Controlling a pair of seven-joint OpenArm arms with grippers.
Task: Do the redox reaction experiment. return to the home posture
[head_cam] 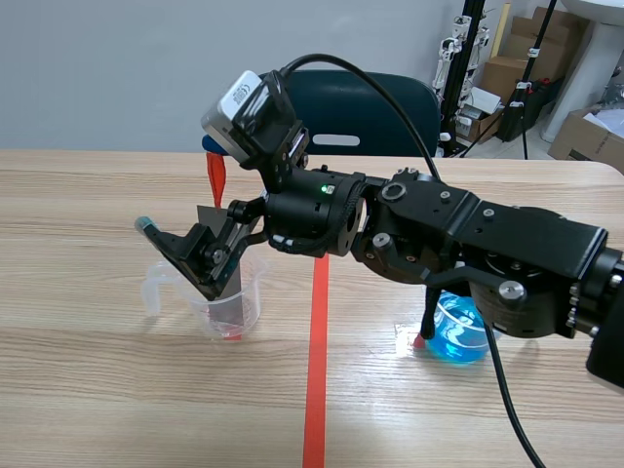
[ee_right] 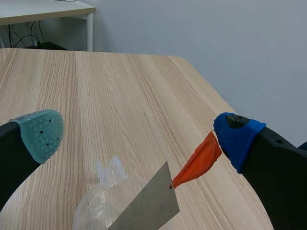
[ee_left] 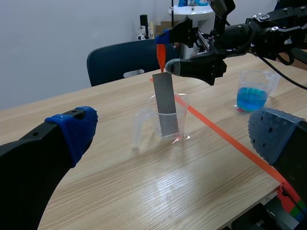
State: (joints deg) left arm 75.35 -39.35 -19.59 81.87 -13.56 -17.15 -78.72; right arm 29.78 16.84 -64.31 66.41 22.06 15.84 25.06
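The grey metal strip (ee_left: 165, 103) stands on end inside the clear beaker (ee_left: 183, 117), leaning a little against its rim, with nothing gripping it; the placing part of the experiment looks done, so the step in hand is probably the return to the home posture. The right gripper (ee_right: 138, 134) hangs just above this beaker with its fingers spread wide and nothing clamped between them; an orange-red flap (ee_right: 199, 160) fixed to the strip's upper corner stands up beside its blue pad, though whether it touches I cannot tell. The left gripper (ee_left: 176, 132) sits well back from the beaker on the robot's side, also wide open and empty. A second beaker with blue liquid (head_cam: 460, 336) stands well to the right of the clear beaker, beyond the orange-red tape line (head_cam: 317, 370) and under the right arm. The next move calls for drawing the open right gripper back to the right, away from the strip and its flap, without clipping the blue beaker.
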